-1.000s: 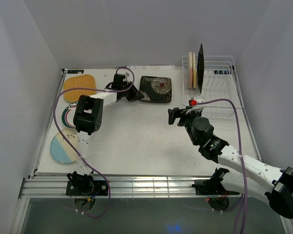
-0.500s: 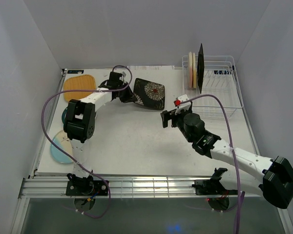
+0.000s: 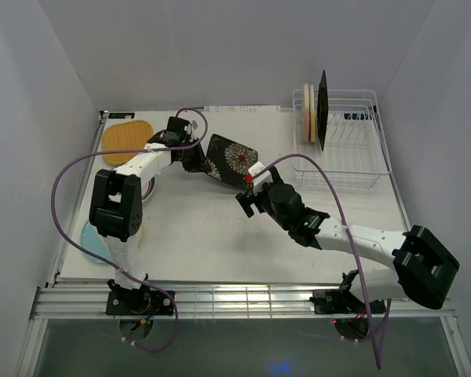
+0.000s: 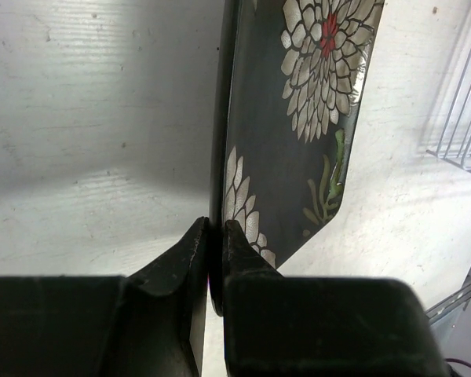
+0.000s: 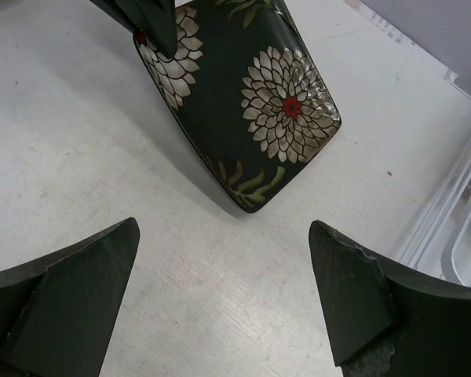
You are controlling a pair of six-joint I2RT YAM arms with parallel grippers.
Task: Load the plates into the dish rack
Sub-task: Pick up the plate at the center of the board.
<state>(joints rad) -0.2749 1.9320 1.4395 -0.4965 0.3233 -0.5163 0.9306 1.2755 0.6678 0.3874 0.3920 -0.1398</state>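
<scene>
The black floral plate point(image 3: 231, 157) is clamped by its rim in the left jaws and held tilted, probably so that it can be passed to the right jaws, which are spread wide just before its lower corner. Well beyond them, three plates point(image 3: 308, 114) are stood upright in the dish rack point(image 3: 344, 161).

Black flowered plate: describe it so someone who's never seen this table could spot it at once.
Start at the white dish rack at the far right of the table, then look left to mid-table. A square plate is tilted up there, its rim pinched by the left arm's fingers. Unlike the orange plate lying flat further left, it is black with white, red-centred flowers.
</scene>
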